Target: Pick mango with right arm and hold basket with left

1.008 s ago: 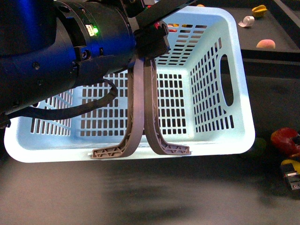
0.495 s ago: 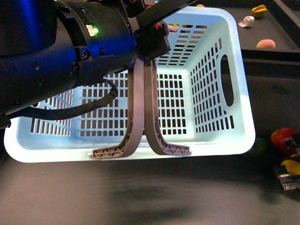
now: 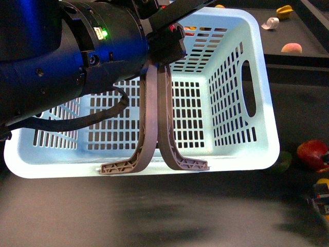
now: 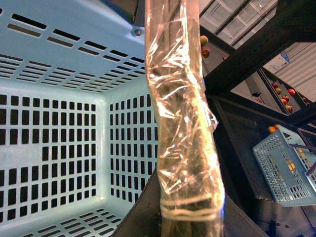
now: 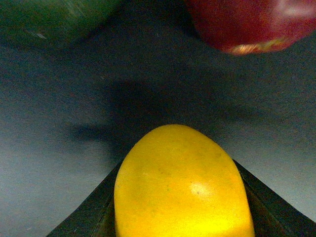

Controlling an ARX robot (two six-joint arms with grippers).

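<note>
Gripping the two brown-grey handles (image 3: 154, 118) where they meet above the basket (image 3: 231, 160), the left gripper (image 3: 167, 43) is seen closed on them. A green light (image 3: 104, 34) is lit on its bulky black arm. In the left wrist view the handles are seen wrapped in clear film (image 4: 185, 123). At the near right, right of the basket, the mango (image 5: 182, 187) is clamped between the dark jaws of the right gripper (image 3: 322, 198), which is largely cut off by the frame edge. A red fruit (image 3: 312, 152) and a green fruit (image 3: 281, 160) lie just beyond it on the dark table (image 3: 154, 221).
</note>
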